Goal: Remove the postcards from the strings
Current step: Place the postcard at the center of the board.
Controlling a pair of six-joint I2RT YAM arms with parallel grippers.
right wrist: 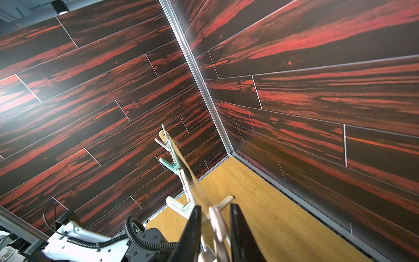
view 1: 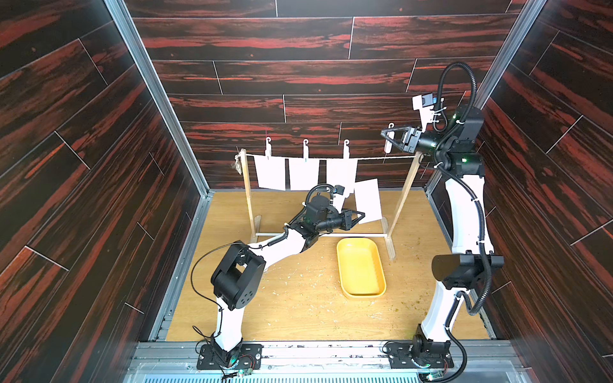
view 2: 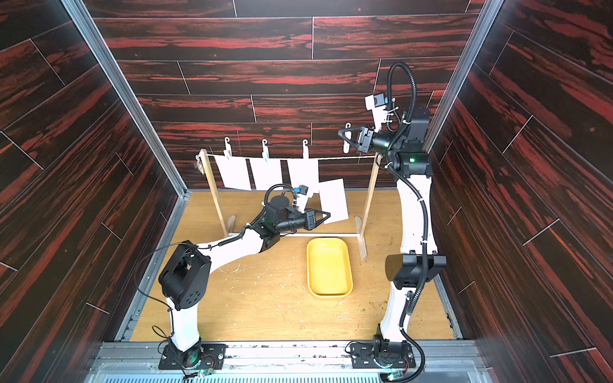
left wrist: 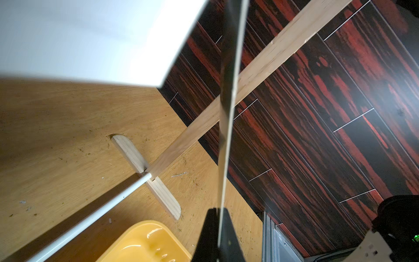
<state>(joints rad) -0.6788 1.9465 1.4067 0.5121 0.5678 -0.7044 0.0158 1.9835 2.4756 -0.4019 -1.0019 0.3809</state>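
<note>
Tally of four: one freed postcard (view 1: 368, 199) was clamped in the left hand (view 1: 361, 217) near the far edge of the surface (view 1: 298, 298), three pegged postcards (view 1: 303, 174) hung on the string (view 1: 381, 158) awaiting removal, and the right hand (view 1: 386, 135) pinched a clothespin (view 1: 386, 148) above it.

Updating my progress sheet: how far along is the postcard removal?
Done: one postcard is off the string. In hand: the left gripper holds it; the right gripper grips a clothespin. Left: three postcards hang pinned; the yellow tray is empty.
</note>
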